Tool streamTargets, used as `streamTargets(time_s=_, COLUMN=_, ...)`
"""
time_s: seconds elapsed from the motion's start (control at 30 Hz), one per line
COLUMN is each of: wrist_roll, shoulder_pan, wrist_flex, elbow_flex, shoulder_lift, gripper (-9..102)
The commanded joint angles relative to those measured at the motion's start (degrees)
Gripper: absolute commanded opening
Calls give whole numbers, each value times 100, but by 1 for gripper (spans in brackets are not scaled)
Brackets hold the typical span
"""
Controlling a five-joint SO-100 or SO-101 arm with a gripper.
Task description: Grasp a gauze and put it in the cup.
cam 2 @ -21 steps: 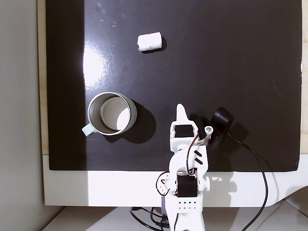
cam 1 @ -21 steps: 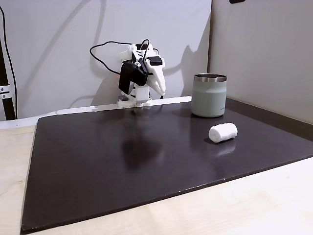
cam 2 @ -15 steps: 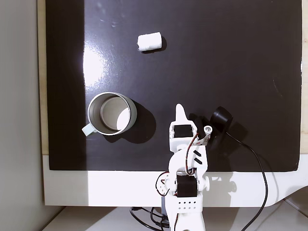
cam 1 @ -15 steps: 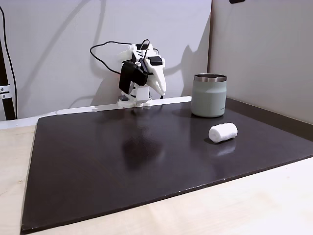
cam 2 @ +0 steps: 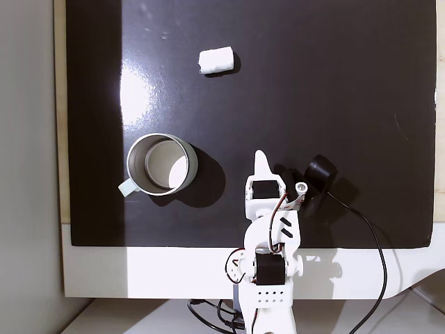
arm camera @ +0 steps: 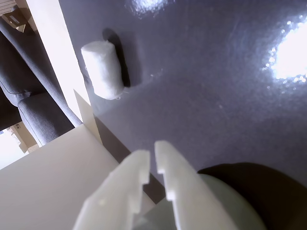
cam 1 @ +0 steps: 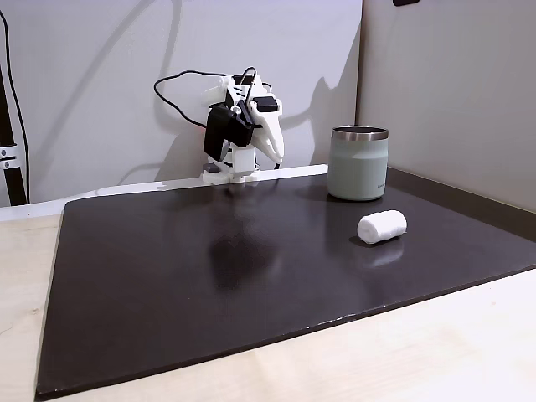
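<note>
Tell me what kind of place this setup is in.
Probably a home or office corner used as a robot workbench: a dark mat on a pale wooden table, plain walls, and grey upholstered seating beside it.

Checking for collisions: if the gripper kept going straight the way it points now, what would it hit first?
Probably the bare dark mat. The gripper points down at it, passing beside the cup, short of the gauze.

Glossy dark mat point(cam 1: 209, 268), soft fabric gauze point(cam 1: 382, 226), matt cup point(cam 1: 358, 167) with shiny metal rim.

Glossy dark mat point(cam 1: 209, 276) on pale wooden table point(cam 1: 402, 360); white walls point(cam 1: 92, 84) behind.
</note>
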Motion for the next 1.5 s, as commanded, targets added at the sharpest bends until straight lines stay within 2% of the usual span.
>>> streamTargets(time_s=0.0, wrist_roll=35, shoulder_pan=44, wrist_flex=-62, elbow_flex=-62, shoulder_lift=70, gripper=0)
streamTargets(time_s=0.27, wrist_roll=70, shoulder_pan=-114, wrist_flex=404, elbow_flex=-826, shoulder_lift=-387, gripper=0)
streamTargets(time_s=0.57, wrist_roll=1107, shoulder_pan=-360, wrist_flex=492, elbow_flex=-3709, shoulder_lift=-4061, gripper=0)
streamTargets(time_s=0.93, wrist_roll=2004, shoulder_pan=-598, wrist_flex=1969, elbow_flex=-7462, shoulder_lift=-7770, gripper=2)
streamTargets(time_s=1.07, wrist_roll=2303, shoulder_pan=-747, wrist_flex=2646, elbow_flex=-8640, shoulder_lift=-8833, gripper=7)
streamTargets(time_s=1.37, wrist_roll=2725, shoulder_pan=-1160, wrist_flex=3542, elbow_flex=-10758, shoulder_lift=-10626, gripper=22)
streamTargets(time_s=1.47, wrist_roll=2874, shoulder_pan=-1187, wrist_flex=4104, elbow_flex=-11953, shoulder_lift=-11496, gripper=23)
